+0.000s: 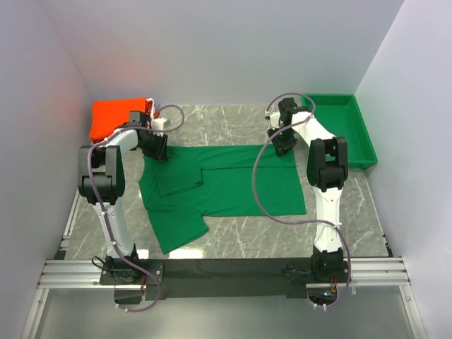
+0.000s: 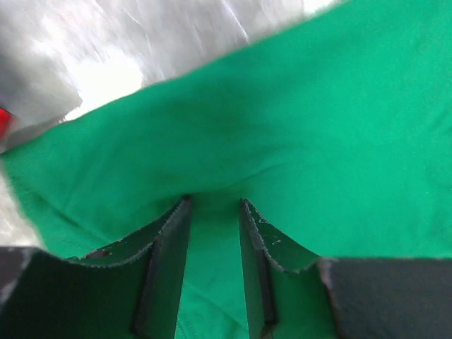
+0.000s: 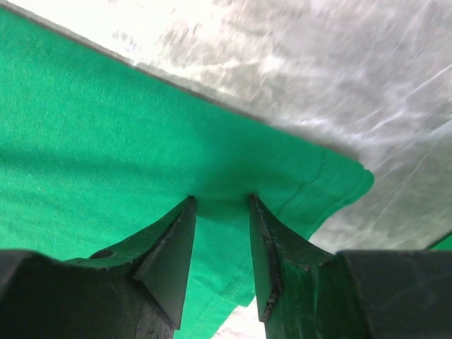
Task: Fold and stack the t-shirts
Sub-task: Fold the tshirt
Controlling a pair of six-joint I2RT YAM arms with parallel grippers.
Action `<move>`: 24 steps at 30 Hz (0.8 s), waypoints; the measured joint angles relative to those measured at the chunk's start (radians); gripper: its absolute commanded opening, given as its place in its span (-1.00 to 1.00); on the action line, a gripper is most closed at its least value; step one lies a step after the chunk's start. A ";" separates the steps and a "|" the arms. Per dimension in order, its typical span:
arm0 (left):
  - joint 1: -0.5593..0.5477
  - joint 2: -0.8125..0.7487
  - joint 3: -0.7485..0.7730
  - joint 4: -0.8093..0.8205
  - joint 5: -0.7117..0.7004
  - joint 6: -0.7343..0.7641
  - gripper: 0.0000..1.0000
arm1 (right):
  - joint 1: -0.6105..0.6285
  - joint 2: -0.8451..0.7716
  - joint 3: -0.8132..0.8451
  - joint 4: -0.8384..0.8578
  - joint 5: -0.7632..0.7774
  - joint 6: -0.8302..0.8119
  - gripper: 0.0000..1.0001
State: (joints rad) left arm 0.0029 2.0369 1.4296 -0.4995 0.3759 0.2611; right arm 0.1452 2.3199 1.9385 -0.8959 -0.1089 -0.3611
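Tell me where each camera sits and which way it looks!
Top external: high above and behind the arms, looking down at the table; shows both arms, with the left gripper and right gripper on the green t-shirt.
Left wrist: on the left arm, looking along its own fingers at green cloth.
Right wrist: on the right arm, looking past its own fingers at the shirt's edge and the table.
Shared: all three views see the green t-shirt.
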 measured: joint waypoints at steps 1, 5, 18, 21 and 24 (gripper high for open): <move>0.000 0.011 0.023 -0.002 -0.003 -0.006 -0.21 | -0.001 0.011 0.017 -0.005 0.003 0.001 -0.12; 0.003 0.088 0.134 -0.008 -0.023 -0.029 -0.21 | -0.005 0.078 0.138 -0.019 0.020 0.005 -0.10; 0.013 -0.027 0.093 -0.029 0.077 0.026 0.25 | -0.008 -0.116 -0.055 0.018 0.000 -0.065 0.46; 0.027 -0.215 -0.013 -0.049 0.149 0.084 0.21 | 0.000 -0.356 -0.279 0.023 -0.035 -0.119 0.46; 0.043 -0.403 -0.098 -0.100 0.225 0.181 0.18 | 0.027 -0.592 -0.481 0.043 -0.049 -0.171 0.43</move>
State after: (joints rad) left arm 0.0463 1.6341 1.3312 -0.5999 0.6014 0.4419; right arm 0.1722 1.7279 1.4574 -0.8528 -0.1581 -0.5316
